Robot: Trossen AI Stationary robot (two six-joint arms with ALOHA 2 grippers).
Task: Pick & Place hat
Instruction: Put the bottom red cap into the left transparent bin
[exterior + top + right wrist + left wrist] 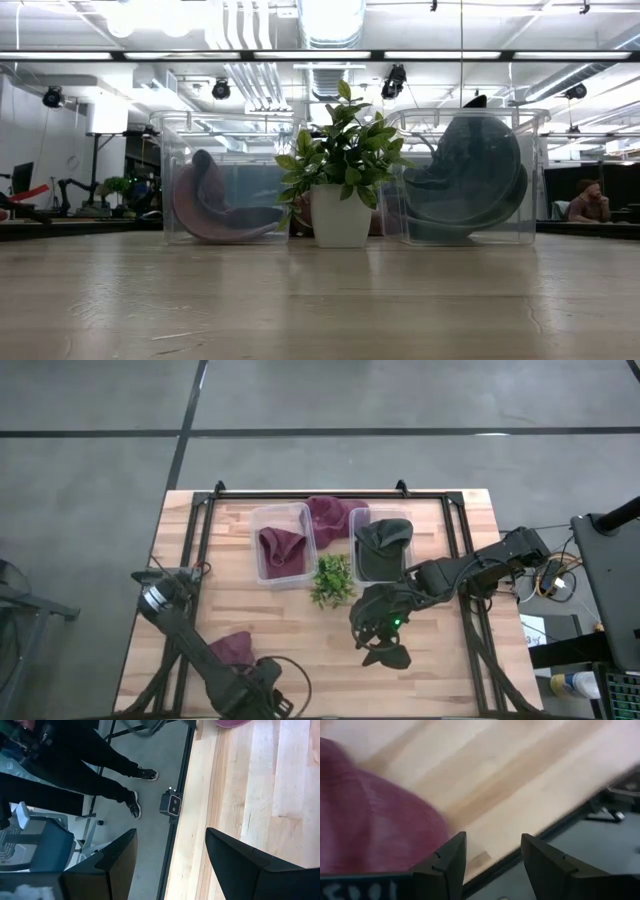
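Note:
A maroon hat (232,648) lies flat on the wooden table near its front left; in the left wrist view this hat (370,815) fills the space beside one finger. My left gripper (492,845) hovers open just past the hat's edge, pointing steeply down, with only bare table, its black edge rail and some floor showing between its fingers. Above the table's front middle, my right gripper (383,650) is also open with nothing between its fingers (170,840). Another maroon hat (215,205) lies in the left clear bin, and a dark grey hat (465,180) in the right clear bin.
Two clear bins (282,545) (382,545) stand at the back middle with a small potted plant (332,580) in front of them. A third maroon hat (330,515) lies behind the bins. A person's legs (75,775) stand on the floor beyond the table's near edge.

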